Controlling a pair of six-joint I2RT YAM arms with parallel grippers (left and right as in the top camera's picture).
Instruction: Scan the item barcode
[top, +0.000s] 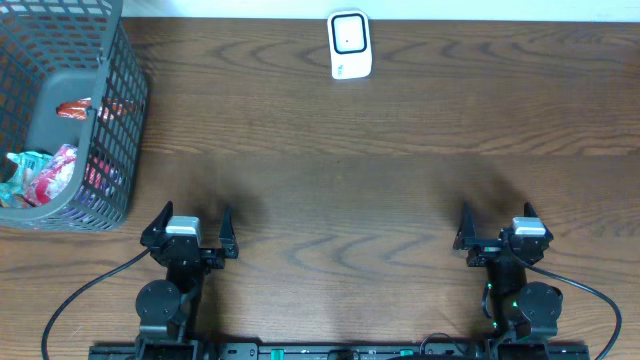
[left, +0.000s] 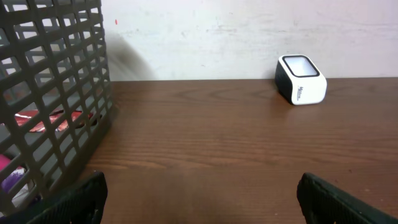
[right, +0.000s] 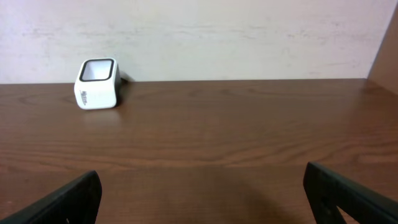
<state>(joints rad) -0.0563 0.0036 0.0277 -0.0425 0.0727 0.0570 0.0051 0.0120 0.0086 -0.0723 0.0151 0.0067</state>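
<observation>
Nearest the robot's base, the left end effector (top: 192, 216) sits low over the near edge of the tabletop (top: 330, 200), its two fingers spread wide with nothing between them. On the other side of the same edge the right end effector (top: 497, 220) stands the same way, fingers fully apart and holding nothing. In each wrist view only the dark fingertips (left: 74, 196) show at the bottom corners, with bare wood in the gap.

Farther out on the left side stands a dark wire-mesh basket (top: 125, 150), just ahead of the left end effector and well apart from the right one. Inside it lie colourful packets (top: 40, 178) at the nearer end and a red packet (top: 88, 108) at the farther end; no barcode can be made out on any of them.

At the far edge, close to the pale wall (right: 249, 37), a small white scanner (top: 350, 45) with a dark-framed window stands upright on the wood, well apart from the basket and from both arms
</observation>
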